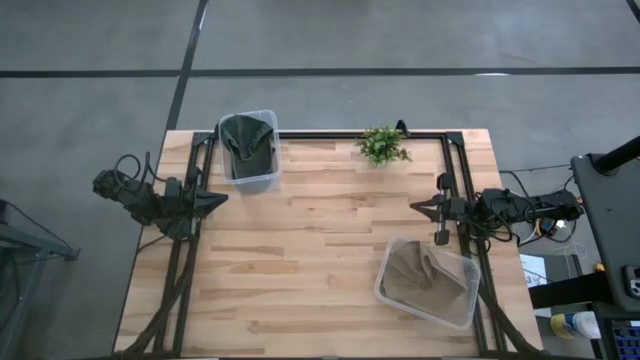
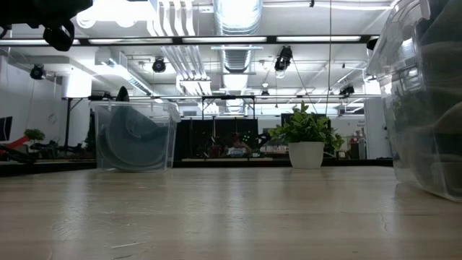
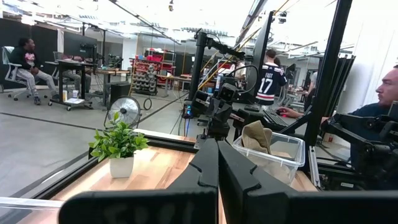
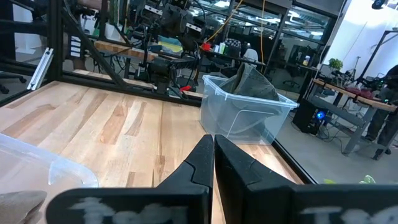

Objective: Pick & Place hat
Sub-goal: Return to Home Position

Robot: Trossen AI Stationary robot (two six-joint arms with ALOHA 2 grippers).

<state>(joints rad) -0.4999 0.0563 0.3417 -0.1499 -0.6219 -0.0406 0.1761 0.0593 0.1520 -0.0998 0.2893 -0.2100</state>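
Note:
A dark grey-green hat (image 1: 248,140) lies in a clear bin (image 1: 262,180) at the table's far left; it also shows in the right wrist view (image 4: 252,84) and the low view (image 2: 133,141). A tan hat (image 1: 425,278) lies in a second clear bin (image 1: 385,290) at the near right, and the left wrist view shows that tan hat (image 3: 256,135) too. My left gripper (image 1: 222,199) hovers shut over the left edge, pointing right. My right gripper (image 1: 416,206) hovers shut over the right side, just beyond the tan hat's bin, pointing left. Neither touches anything.
A small potted plant (image 1: 382,146) stands at the far edge, right of centre. A black frame (image 1: 330,133) runs along the far edge and both sides. Bare wood (image 1: 310,250) lies between the two bins. People sit and stand in the room beyond the table.

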